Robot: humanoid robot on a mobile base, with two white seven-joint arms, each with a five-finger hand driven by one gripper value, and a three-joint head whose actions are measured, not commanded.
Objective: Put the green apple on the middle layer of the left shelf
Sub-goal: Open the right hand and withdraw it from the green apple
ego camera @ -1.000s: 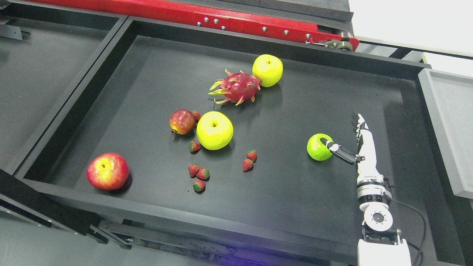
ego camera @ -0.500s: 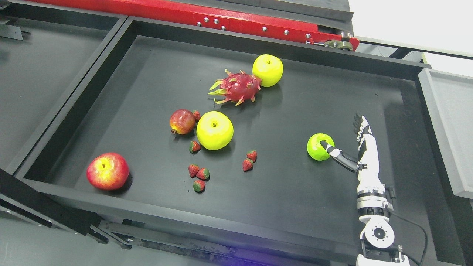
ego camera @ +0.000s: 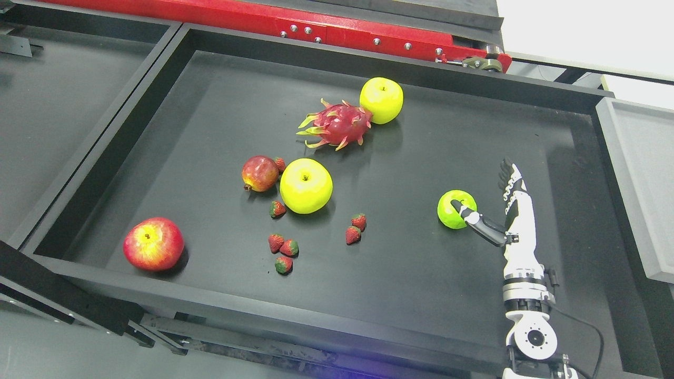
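Where the raised black rim of the tray (ego camera: 337, 58) boxes in the floor on all sides, open dark room to the right and front of the fruit, more bare floor at the far left corner. Counted from the head view: two yellow apples (ego camera: 306, 185), one red apple (ego camera: 154, 243), one dragon fruit (ego camera: 337, 125), one pomegranate (ego camera: 259, 173), seven strawberries (ego camera: 284, 247) or so, one half hidden behind the pomegranate. Green apple (ego camera: 454, 209) lying on the tray floor right of centre, well apart from the rest. Right hand (ego camera: 508, 210) just beside it on its right, fingers (ego camera: 509, 179) straight and pointing away, thumb stretched across above the apple, not touching, nothing gripped
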